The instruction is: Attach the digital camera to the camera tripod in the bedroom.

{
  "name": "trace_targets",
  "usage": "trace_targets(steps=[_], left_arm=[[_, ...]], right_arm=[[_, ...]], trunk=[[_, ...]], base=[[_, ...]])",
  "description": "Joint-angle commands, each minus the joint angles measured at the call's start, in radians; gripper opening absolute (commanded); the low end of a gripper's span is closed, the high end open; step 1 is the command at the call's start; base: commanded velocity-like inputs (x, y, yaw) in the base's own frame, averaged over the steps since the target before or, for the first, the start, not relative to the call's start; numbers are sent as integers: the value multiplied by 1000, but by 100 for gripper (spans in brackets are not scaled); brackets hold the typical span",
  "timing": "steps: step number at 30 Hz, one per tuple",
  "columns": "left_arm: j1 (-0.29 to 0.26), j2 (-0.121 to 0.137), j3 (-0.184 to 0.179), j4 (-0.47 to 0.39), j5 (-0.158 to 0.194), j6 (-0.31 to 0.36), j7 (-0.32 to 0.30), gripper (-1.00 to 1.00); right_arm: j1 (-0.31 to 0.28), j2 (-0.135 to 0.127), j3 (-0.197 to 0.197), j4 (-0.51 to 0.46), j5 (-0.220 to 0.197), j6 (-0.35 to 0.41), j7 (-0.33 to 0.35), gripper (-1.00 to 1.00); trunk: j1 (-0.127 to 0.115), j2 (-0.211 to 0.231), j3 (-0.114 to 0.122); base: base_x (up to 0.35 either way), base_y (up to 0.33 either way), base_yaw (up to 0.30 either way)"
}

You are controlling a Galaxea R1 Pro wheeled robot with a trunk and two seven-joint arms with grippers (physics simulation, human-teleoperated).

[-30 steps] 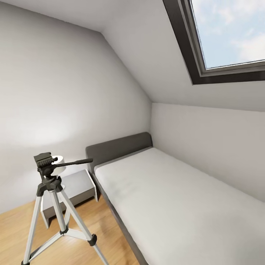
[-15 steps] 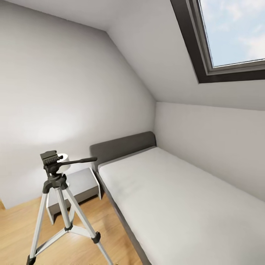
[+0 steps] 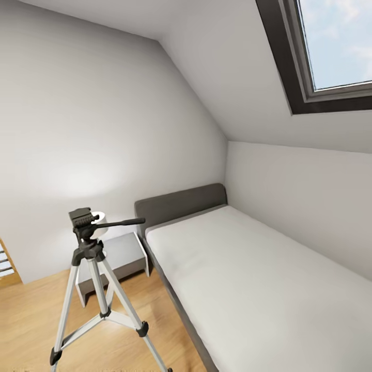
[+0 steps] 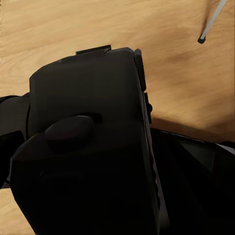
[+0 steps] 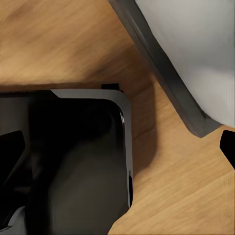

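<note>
Start at the left claw: its wrist camera is pressed up against a bulky black body with a humped top and a round knob, which I take to be the digital camera (image 4: pixel 88 147), carried low over the wood floor (image 4: pixel 63 29). I cannot tell whether that claw is clenched on it, as the fingers are hidden behind the dark mass. A thin silver leg tip with a black foot pokes in at one corner of that picture.

The right wrist camera looks down past a dark glossy block at the floor and the grey bed frame's corner; whether the right claw is clenched or released I cannot tell either.

Further out, the camera tripod (image 3: pixel 93 289) stands at the near left, pan head bare, its long handle pointing toward the bed (image 3: pixel 258 279) on the right. Over the last second the whole room has slid rightward in the head view, and a strip of a wood-framed glass door or window now shows at the far left, so the robot is turning, not the furniture. That brings the tripod nearer centre, good for mounting.

No brand, label or writing is legible anywhere.
</note>
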Motion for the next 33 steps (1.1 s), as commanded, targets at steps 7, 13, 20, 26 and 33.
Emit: trace_targets(steps=[7,13,20,26,33], left_arm=[[-1,0,-8,1,9,-2,-5,-100],[0,0,-8,1,9,-2,-5,-100],[-1,0,-8,1,9,-2,-5,-100],[-1,0,-8,1,9,-2,-5,-100],[-1,0,-9,1,9,-2,-5,-100]], right_arm=[[-1,-1,-9,3,10,-6,2,100],[-1,-1,-9,3,10,-6,2,100],[-1,-1,-9,3,10,-6,2,100],[-1,-1,-9,3,10,-5,2,100],[-2,-2,-9,3,10,-5,-4,100]], trunk=[[0,-1,-6],[0,-1,-10],[0,-1,-15],[0,-1,-19],[0,-1,-25]], base=[[0,0,126],[0,0,126],[0,0,126],[0,0,126],[0,0,130]])
